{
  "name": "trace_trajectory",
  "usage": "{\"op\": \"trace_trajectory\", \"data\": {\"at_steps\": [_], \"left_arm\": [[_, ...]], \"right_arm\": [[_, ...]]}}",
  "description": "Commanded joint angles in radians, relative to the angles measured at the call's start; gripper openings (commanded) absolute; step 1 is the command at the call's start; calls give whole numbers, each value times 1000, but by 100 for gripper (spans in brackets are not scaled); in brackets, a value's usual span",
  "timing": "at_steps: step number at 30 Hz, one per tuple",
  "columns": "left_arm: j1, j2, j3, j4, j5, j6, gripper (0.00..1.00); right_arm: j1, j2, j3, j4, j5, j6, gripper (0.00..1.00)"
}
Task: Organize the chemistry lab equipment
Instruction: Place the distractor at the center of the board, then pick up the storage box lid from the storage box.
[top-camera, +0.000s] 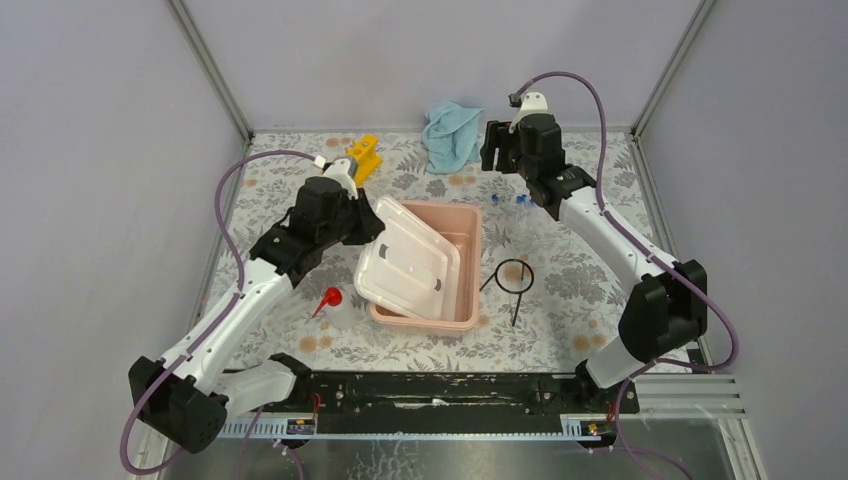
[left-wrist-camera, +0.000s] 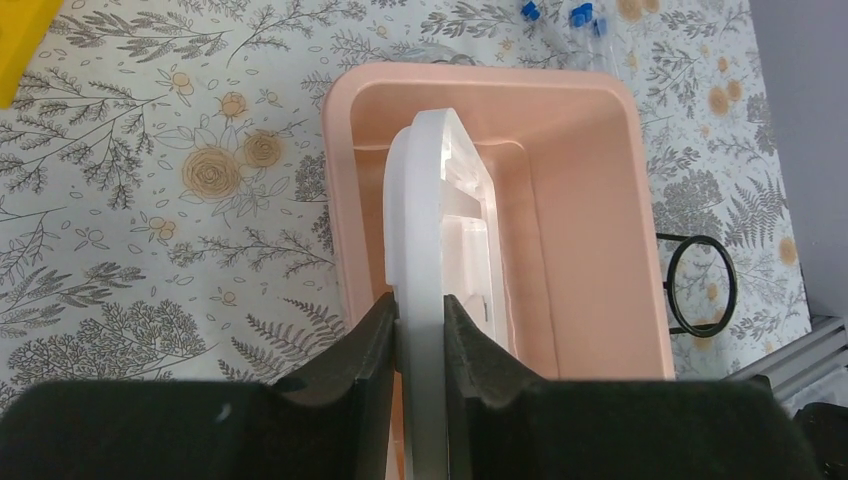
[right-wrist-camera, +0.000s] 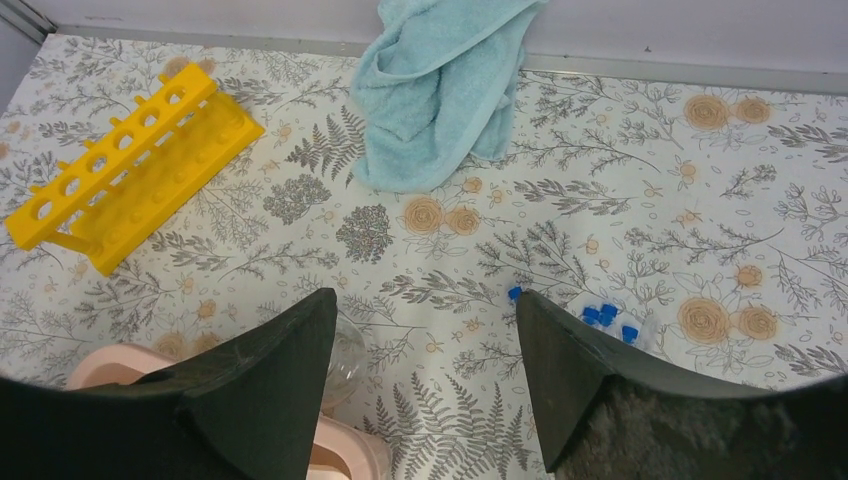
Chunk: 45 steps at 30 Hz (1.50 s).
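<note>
No text, label, brand, number or sign can be read in any of the three views.

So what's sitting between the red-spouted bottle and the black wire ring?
A pink tub, with a white lid held tilted over it by the left pincer. The overhead view shows it: bottle on its left, ring on its right.
</note>
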<state>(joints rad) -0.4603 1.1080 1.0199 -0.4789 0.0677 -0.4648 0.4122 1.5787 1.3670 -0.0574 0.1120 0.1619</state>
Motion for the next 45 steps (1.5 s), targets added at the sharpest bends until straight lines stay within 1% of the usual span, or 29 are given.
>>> {"op": "trace_trajectory", "data": {"at_steps": [1, 8, 12, 16, 24, 29, 33, 39, 45], "left_arm": [[-4, -33, 61, 7, 15, -5, 0], [-3, -57, 126, 8, 6, -4, 0], [-2, -61, 174, 11, -6, -1, 0], [-4, -60, 242, -4, -12, 13, 0], [-4, -59, 404, -55, -38, 48, 0], [-5, -57, 498, -58, -64, 74, 0], [-5, -58, 566, -46, -110, 97, 0], [-5, -76, 612, -8, -153, 126, 0], [-4, -119, 588, 80, -192, 145, 0]], "right_arm": [[2, -61, 16, -14, -12, 1, 73], [3, -89, 27, -96, -8, 17, 72], [3, -115, 25, -184, 30, 32, 71], [4, -158, 3, -277, 67, 44, 71], [16, -273, -68, -460, 62, 135, 70], [54, -356, -117, -551, 68, 204, 69], [108, -408, -149, -655, 110, 257, 68], [141, -513, -253, -742, 141, 354, 67], [151, -596, -360, -789, 138, 427, 65]]}}
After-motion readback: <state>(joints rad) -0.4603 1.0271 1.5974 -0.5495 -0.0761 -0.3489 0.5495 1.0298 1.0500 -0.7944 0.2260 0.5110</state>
